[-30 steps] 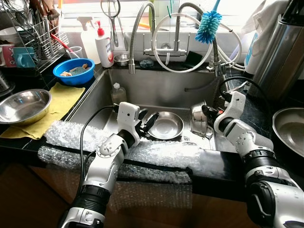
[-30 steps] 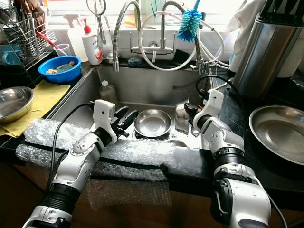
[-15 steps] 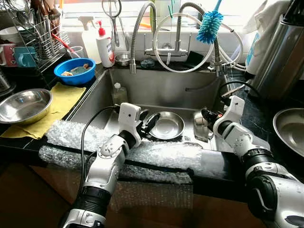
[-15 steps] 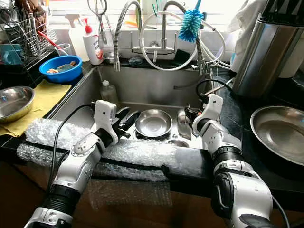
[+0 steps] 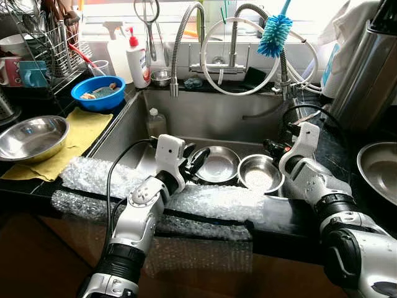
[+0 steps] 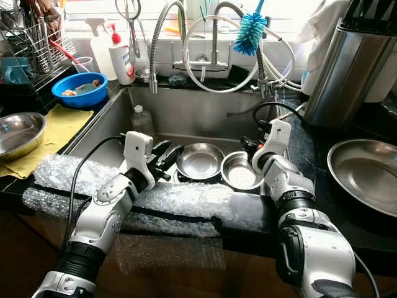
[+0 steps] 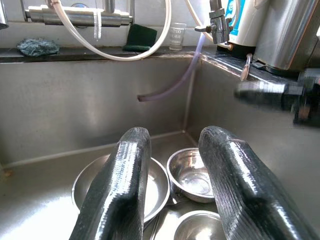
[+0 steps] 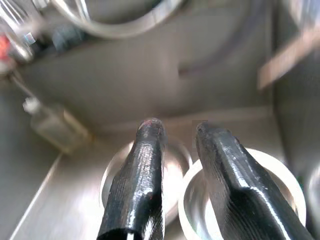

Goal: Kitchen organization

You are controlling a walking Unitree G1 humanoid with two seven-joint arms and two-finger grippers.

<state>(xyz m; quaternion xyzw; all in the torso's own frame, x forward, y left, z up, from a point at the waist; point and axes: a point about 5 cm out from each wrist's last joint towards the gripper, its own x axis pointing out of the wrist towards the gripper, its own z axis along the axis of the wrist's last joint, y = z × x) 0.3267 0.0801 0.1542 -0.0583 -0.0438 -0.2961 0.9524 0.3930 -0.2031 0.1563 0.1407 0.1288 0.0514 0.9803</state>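
Three steel dishes lie in the sink (image 5: 205,118): a shallow steel plate (image 5: 217,165), to its right a small steel bowl (image 5: 260,174) sitting upright, and another bowl. My right gripper (image 5: 271,148) hovers at the bowl's far right rim, open. In the right wrist view the right gripper (image 8: 175,127) has one finger over the small steel bowl (image 8: 250,200) and the other outside it. My left gripper (image 5: 198,159) is open beside the plate's left edge, holding nothing. The left wrist view shows the steel plate (image 7: 95,182), the small steel bowl (image 7: 192,175) and another bowl (image 7: 197,227) below the left gripper (image 7: 172,137).
Bubble wrap (image 5: 124,183) pads the sink's front edge. On the left counter sit a steel bowl (image 5: 31,138) on a yellow cloth, a blue bowl (image 5: 96,92) and a dish rack (image 5: 46,43). A plastic bottle (image 5: 155,121) leans in the sink. A steel pan (image 5: 378,162) sits at the right.
The small steel bowl, held on its side by my right gripper earlier, now lies upright on the sink floor. The right gripper has opened. My left arm stayed put.
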